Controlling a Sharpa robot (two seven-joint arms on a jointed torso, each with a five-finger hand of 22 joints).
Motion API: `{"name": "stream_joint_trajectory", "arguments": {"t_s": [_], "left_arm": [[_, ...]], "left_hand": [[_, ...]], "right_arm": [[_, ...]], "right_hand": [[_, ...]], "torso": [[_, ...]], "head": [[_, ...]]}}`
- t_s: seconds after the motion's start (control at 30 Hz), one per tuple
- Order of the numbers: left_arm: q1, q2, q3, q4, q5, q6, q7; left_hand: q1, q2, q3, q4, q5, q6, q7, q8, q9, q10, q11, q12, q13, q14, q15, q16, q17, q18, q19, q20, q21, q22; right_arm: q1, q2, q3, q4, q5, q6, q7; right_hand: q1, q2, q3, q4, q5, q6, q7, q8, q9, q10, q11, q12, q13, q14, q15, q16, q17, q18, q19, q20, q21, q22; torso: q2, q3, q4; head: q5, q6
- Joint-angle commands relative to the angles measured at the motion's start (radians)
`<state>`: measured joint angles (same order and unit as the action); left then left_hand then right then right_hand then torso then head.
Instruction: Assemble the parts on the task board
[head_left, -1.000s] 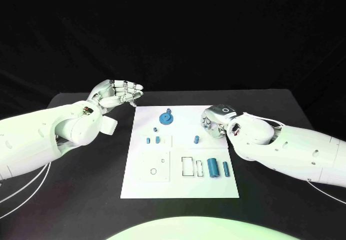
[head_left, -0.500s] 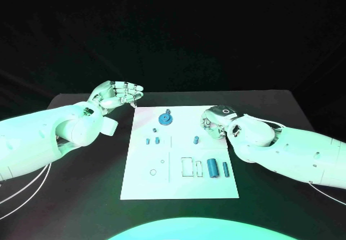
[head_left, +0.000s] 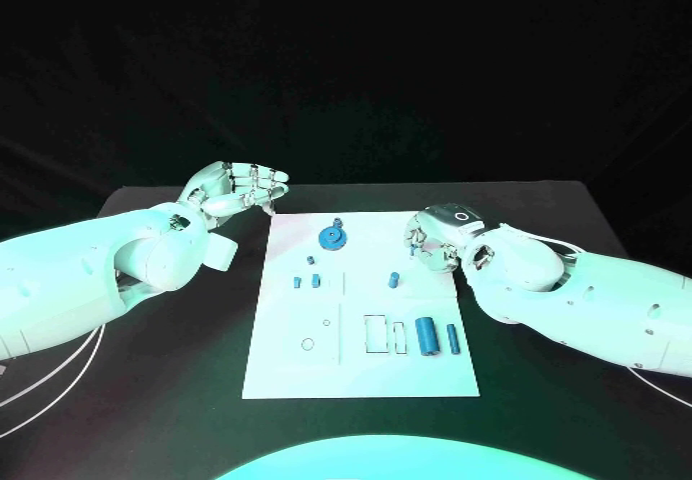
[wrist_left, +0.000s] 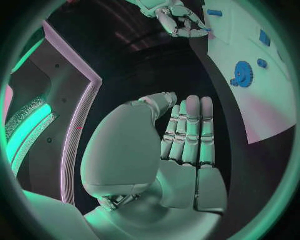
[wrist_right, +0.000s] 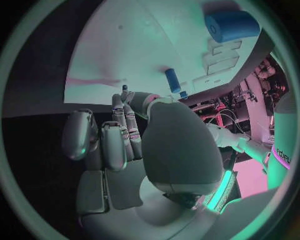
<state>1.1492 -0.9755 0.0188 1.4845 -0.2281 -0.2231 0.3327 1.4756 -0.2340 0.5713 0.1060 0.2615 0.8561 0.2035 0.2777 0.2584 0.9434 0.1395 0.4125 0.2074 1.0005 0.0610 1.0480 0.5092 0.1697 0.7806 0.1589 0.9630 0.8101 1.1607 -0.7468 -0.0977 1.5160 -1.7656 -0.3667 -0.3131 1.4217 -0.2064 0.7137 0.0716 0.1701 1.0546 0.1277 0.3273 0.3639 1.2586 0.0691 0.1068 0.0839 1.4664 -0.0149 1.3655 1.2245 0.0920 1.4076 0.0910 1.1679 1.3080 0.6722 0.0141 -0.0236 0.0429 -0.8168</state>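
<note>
Right hand hovers at board's right edge, fingers curled, probably holding a small blue peg; advise lifting squarely, keeping the pinch steady.

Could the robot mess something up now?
Maybe. The right hand hangs over the board's edge, close to a small upright peg; a clumsy move might tip it. The left hand sits off the board's far corner near the gear, so reaching in could nudge the board.
</note>
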Motion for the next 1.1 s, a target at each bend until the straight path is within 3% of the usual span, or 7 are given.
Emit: {"name": "stream_joint_trajectory", "arguments": {"t_s": [0.03,0.33,0.53,0.63,0.7,0.77,1.1], "left_arm": [[0.001,0.002,0.001,0.001,-0.002,0.011,0.003],[0.001,0.004,0.001,0.002,-0.002,0.011,0.004],[0.0,0.008,0.001,0.004,-0.002,0.008,0.005],[0.0,0.008,0.001,0.006,-0.002,0.006,0.005],[0.0,0.009,0.001,0.008,-0.002,0.004,0.006],[0.0,0.009,0.001,0.009,-0.002,0.003,0.006],[0.0,0.009,0.001,0.018,-0.001,0.0,0.005]], "left_hand": [[-0.004,0.004,-0.006,-0.001,0.002,-0.005,0.0,-0.003,-0.001,-0.007,-0.001,-0.002,-0.001,-0.004,0.003,-0.003,-0.002,0.013,-0.006,0.002,-0.006,-0.001],[-0.004,0.004,-0.006,-0.001,0.002,-0.006,0.0,-0.004,-0.001,-0.009,0.0,-0.002,-0.001,-0.005,0.003,-0.004,-0.002,0.013,-0.006,0.002,-0.007,-0.002],[-0.003,0.004,-0.007,-0.002,0.003,-0.006,0.001,-0.004,-0.002,-0.01,0.0,-0.002,-0.001,-0.005,0.003,-0.004,-0.002,0.013,-0.006,0.003,-0.007,-0.002],[-0.003,0.004,-0.007,-0.002,0.003,-0.006,0.001,-0.004,-0.002,-0.01,0.0,-0.002,-0.001,-0.005,0.003,-0.004,-0.002,0.013,-0.006,0.003,-0.007,-0.002],[-0.003,0.004,-0.007,-0.002,0.003,-0.007,0.001,-0.004,-0.002,-0.011,0.0,-0.002,-0.001,-0.005,0.004,-0.004,-0.002,0.013,-0.006,0.003,-0.007,-0.002],[-0.003,0.004,-0.007,-0.002,0.003,-0.007,0.001,-0.004,-0.002,-0.011,0.0,-0.002,-0.001,-0.005,0.004,-0.004,-0.002,0.013,-0.006,0.003,-0.007,-0.002],[-0.004,0.004,-0.008,-0.003,0.003,-0.008,0.001,-0.004,-0.002,-0.012,0.001,-0.002,-0.002,-0.006,0.004,-0.005,-0.003,0.013,-0.007,0.003,-0.008,-0.003]], "right_arm": [[0.007,-0.016,0.003,0.03,0.022,-0.045,0.022],[0.011,-0.036,0.01,0.141,0.061,-0.093,0.045],[-0.004,-0.011,0.01,0.199,0.074,-0.104,0.061],[-0.016,0.015,0.009,0.216,0.075,-0.105,0.068],[-0.027,0.039,0.007,0.223,0.072,-0.102,0.073],[-0.036,0.058,0.004,0.222,0.07,-0.098,0.076],[-0.083,0.142,-0.013,0.171,0.059,-0.08,0.083]], "right_hand": [[-0.007,0.004,0.006,-0.001,-0.005,0.007,-0.003,0.003,0.001,0.016,-0.01,0.001,0.001,0.033,-0.004,-0.002,0.002,-0.013,0.003,-0.007,0.005,0.139],[-0.01,0.003,0.007,-0.003,-0.005,0.008,-0.002,0.004,0.003,0.019,-0.01,0.001,0.001,0.034,-0.004,-0.001,0.003,-0.014,0.005,-0.007,0.011,0.141],[-0.011,0.003,0.008,-0.004,-0.005,0.008,-0.002,0.004,0.003,0.019,-0.01,0.0,0.001,0.034,-0.004,-0.001,0.003,-0.014,0.004,-0.007,0.007,0.14],[-0.011,0.003,0.008,-0.004,-0.004,0.008,-0.002,0.004,0.003,0.02,-0.01,0.0,0.0,0.034,-0.004,-0.001,0.003,-0.014,0.004,-0.007,0.007,0.14],[-0.011,0.003,0.009,-0.005,-0.004,0.007,-0.002,0.004,0.004,0.02,-0.01,0.0,0.0,0.034,-0.004,-0.001,0.003,-0.013,0.003,-0.007,0.006,0.14],[-0.012,0.003,0.009,-0.006,-0.003,0.007,-0.001,0.004,0.004,0.02,-0.01,-0.001,0.0,0.034,-0.004,0.0,0.003,-0.013,0.003,-0.007,0.005,0.14],[-0.013,0.003,0.011,-0.008,-0.001,0.006,0.0,0.003,0.005,0.02,-0.009,-0.002,0.0,0.034,-0.004,-0.001,0.003,-0.012,0.001,-0.007,0.001,0.139]], "torso": [[-0.001,-0.0009,-0.003],[-0.001,-0.0006,-0.0007],[-0.002,-0.0019,0.0015],[-0.002,-0.0032,0.0011],[-0.001,-0.0031,-0.0003],[0.0,-0.0028,-0.0002],[0.001,-0.0028,0.0002]], "head": [[0.002,0.001],[0.015,0.007],[0.037,0.004],[0.059,0.001],[0.08,0.0],[0.092,-0.002],[0.126,-0.018]]}}
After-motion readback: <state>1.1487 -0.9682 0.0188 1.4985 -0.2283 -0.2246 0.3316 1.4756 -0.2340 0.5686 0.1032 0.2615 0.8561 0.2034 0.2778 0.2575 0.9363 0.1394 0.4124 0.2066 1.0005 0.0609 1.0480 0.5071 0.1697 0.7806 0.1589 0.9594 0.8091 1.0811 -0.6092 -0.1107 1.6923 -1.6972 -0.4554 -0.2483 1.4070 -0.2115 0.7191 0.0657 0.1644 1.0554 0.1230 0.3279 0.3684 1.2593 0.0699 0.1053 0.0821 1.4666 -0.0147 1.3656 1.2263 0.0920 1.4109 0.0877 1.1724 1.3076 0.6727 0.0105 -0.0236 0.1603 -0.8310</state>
